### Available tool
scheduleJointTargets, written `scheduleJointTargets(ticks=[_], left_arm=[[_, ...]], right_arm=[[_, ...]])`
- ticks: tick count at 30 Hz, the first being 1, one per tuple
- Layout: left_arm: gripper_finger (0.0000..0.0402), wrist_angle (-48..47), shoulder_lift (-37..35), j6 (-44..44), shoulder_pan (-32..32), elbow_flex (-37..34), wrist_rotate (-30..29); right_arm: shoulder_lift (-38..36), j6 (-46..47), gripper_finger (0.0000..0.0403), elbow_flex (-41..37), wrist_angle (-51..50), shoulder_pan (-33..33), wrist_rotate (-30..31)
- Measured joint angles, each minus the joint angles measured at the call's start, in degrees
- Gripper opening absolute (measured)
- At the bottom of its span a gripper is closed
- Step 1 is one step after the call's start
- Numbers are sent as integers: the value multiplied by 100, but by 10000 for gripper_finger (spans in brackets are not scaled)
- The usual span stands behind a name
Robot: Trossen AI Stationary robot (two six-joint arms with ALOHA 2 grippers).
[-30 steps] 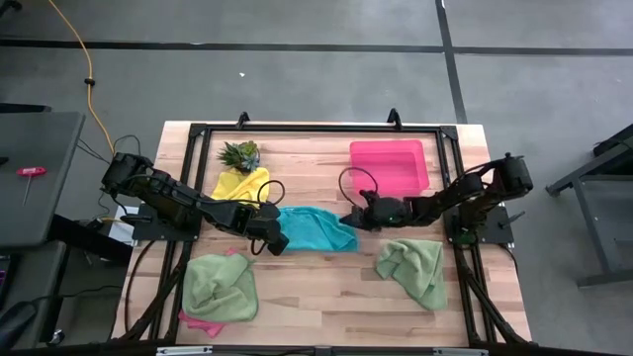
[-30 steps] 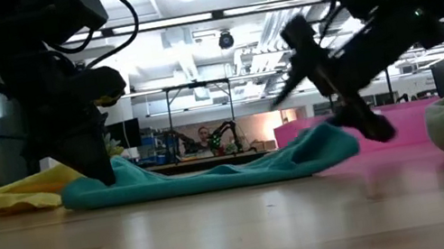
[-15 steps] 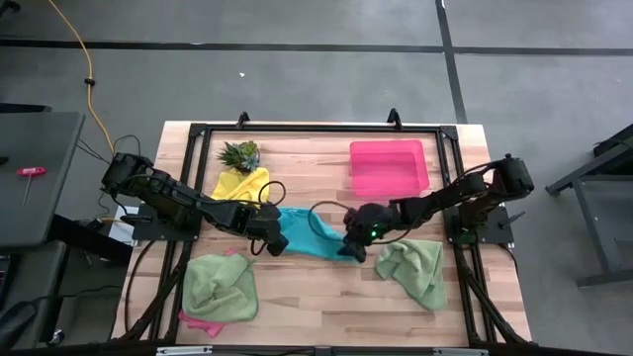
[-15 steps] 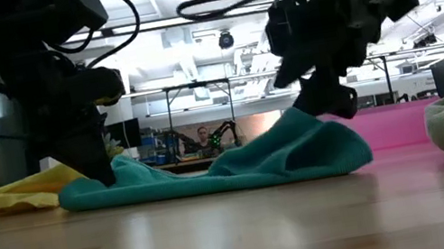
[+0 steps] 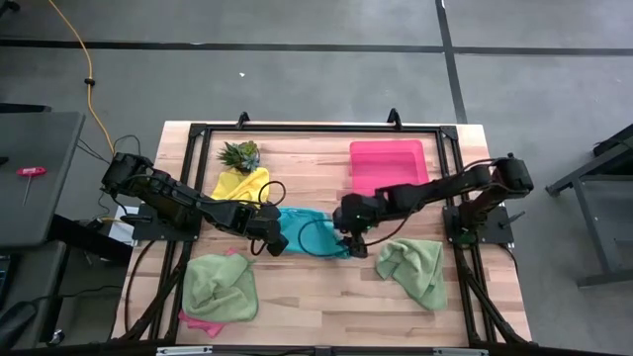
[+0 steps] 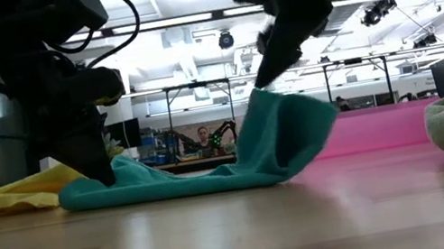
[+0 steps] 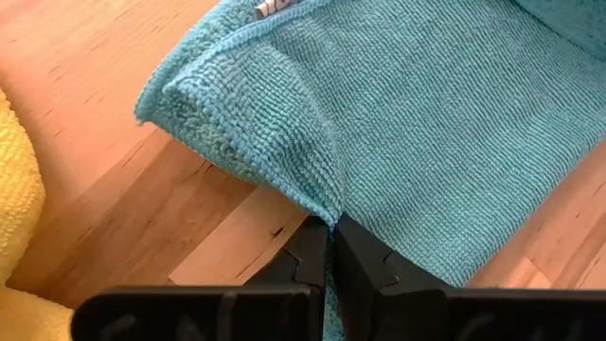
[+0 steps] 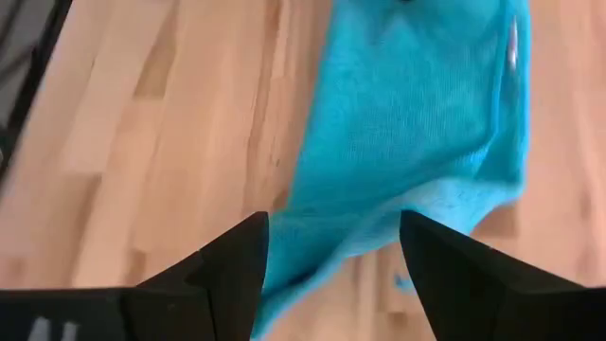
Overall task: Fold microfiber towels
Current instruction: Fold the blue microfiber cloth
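The teal towel [image 5: 309,229] lies mid-table, its left part flat and its right end raised off the wood [image 6: 282,128]. My left gripper [image 5: 277,243] stands at the towel's left near corner and is shut on it; it also shows in the low view [image 6: 104,171] and the left wrist view [image 7: 331,227]. My right gripper [image 5: 353,243] is above the towel's right end, part open. The yellow towel [image 5: 240,184] lies far left, one light green towel [image 5: 220,287] near left on the pink towel [image 5: 198,321], and the other light green towel [image 5: 413,267] near right. My left gripper pinches a puckered edge of the teal towel [image 7: 327,201] near its left corner between its two fingers. The fingers point down from above. That end stays on the table. My right gripper is part open at the teal towel's right end [image 6: 261,95], slanting down. In the right wrist view the cloth [image 8: 331,256] runs between the two fingers [image 8: 237,256]; how many layers I cannot tell. The end hangs below the fingers, lifted clear, and the cloth slopes down to the table.
A rigid pink tray [image 5: 389,165] stands at the far right behind the towel. A small spiky green plant [image 5: 240,153] sits far left. Bare wood [image 5: 316,297] lies along the near side between the two green towels.
My right gripper has gone toward the near edge, then up and toward the left, with the teal towel's right end. That end has risen from flat on the table to standing up and curling leftward. The towel's left end stays under my left gripper.
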Motion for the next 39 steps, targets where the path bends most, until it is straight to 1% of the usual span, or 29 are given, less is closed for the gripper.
scheduleJointTargets(ticks=[3,6,8,11,12,14,17,18,20,22,25,27,29,31,33,39], left_arm=[[1,0,0,0,0,0,1],[1,0,0,2,2,0,69],[1,1,0,5,2,0,104],[1,0,0,13,0,0,106],[1,0,0,15,1,0,107],[1,0,0,18,0,0,107],[1,4,0,166,2,0,106],[1,4,0,219,2,0,107],[1,4,0,254,2,0,107],[1,5,0,254,2,0,126],[1,24,0,210,0,0,149],[1,47,2,210,1,0,151],[1,94,2,207,2,0,151],[1,134,1,208,10,0,151],[1,156,1,205,34,0,150],[1,220,1,205,184,-2,151]], right_arm=[[0,-633,232,70,-78,93,-66],[8,-917,232,139,-39,240,-202],[29,-951,232,148,-197,332,-16],[32,-281,232,135,-886,314,615],[8,-37,232,71,-1072,238,723],[-127,348,232,-235,-1363,93,800],[-576,860,232,-952,-1296,-51,787],[-776,1102,232,-1238,-1150,-89,746],[-1202,1885,232,-1879,-590,-165,640],[-1593,3021,232,-2557,338,-229,360],[-1934,5012,232,-3574,2126,-294,25],[-1965,6396,232,-4128,3317,-337,126],[-1943,7543,232,-4495,4002,-341,380],[-1908,8174,232,-4691,4241,-341,554],[-1854,8495,232,-4733,4278,-341,642],[-1564,8707,232,-4357,4282,-341,569]])
